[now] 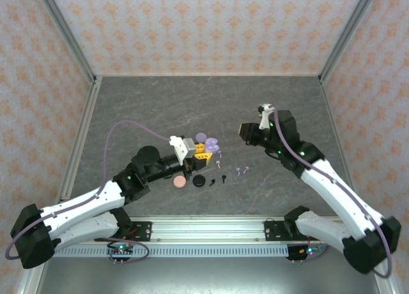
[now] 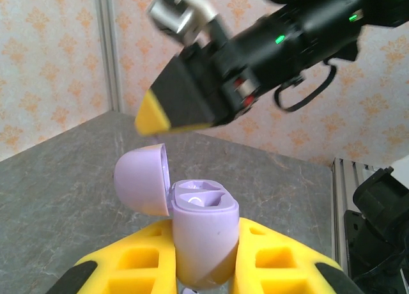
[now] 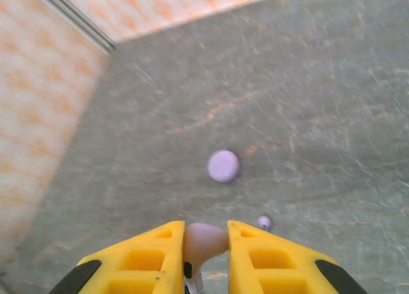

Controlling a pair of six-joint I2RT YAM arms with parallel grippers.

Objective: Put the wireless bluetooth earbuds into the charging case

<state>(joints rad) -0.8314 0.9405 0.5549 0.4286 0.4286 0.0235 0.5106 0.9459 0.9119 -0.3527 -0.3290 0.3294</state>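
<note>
Logged pale pink earbud (image 3: 204, 235) pinched by its rounded head in clenched right gripper (image 3: 206, 252) off to the right of open lavender charging case (image 2: 204, 233) clamped in left gripper (image 2: 204, 271); judged tiny, light, slick, easily dropped, so grip head, stem free.

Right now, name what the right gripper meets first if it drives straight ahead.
Probably the table near the lavender disc, which lies ahead of the right gripper; blur leaves depth unclear.
</note>
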